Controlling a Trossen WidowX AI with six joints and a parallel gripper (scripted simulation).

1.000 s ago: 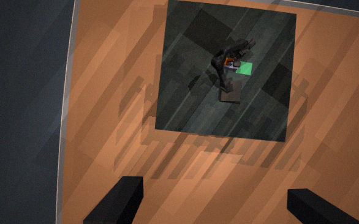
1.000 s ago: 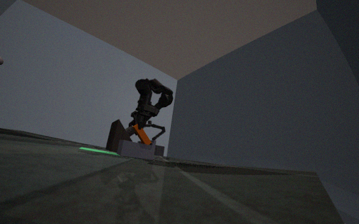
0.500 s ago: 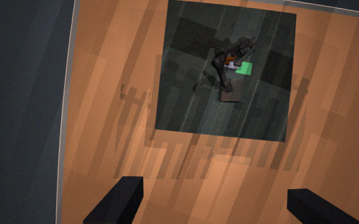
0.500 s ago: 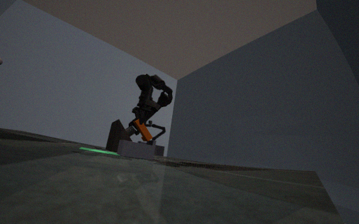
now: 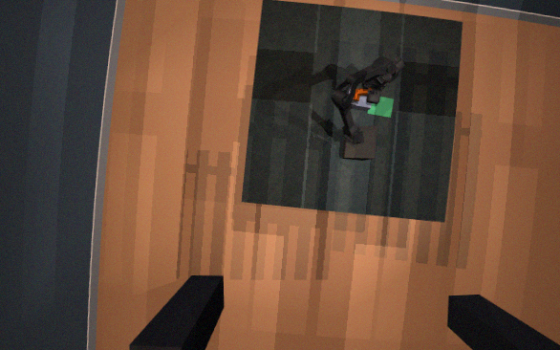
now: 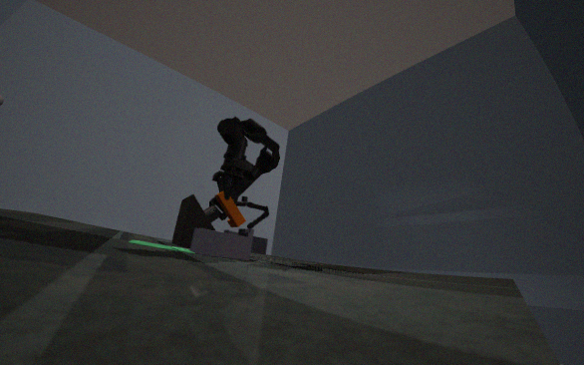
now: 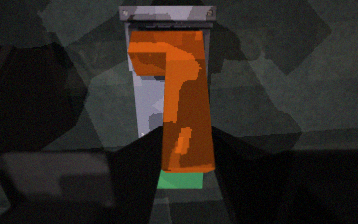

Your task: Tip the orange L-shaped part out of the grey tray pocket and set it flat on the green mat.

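Observation:
The orange L-shaped part (image 5: pixel 362 93) (image 6: pixel 230 209) (image 7: pixel 187 95) is held steeply tilted, its plain end up and its L-shaped end down. My gripper (image 6: pixel 224 196) (image 7: pixel 186 132) is shut on the part near its raised plain end. In the exterior view the lower end shows just above the top of the grey tray (image 6: pixel 222 245) (image 7: pixel 167 14). In the wrist view the L-shaped end overlaps the far part of the tray, with bare tray showing beside it. The green mat (image 5: pixel 385 108) (image 6: pixel 159 246) (image 7: pixel 180 181) lies flat beside the tray, with nothing on it.
A tall dark block (image 6: pixel 185 219) shows beside the tray on the mat's side in the exterior view. A brown box (image 5: pixel 361 149) stands at the arm's base in the top view. The arm hides part of the tray there.

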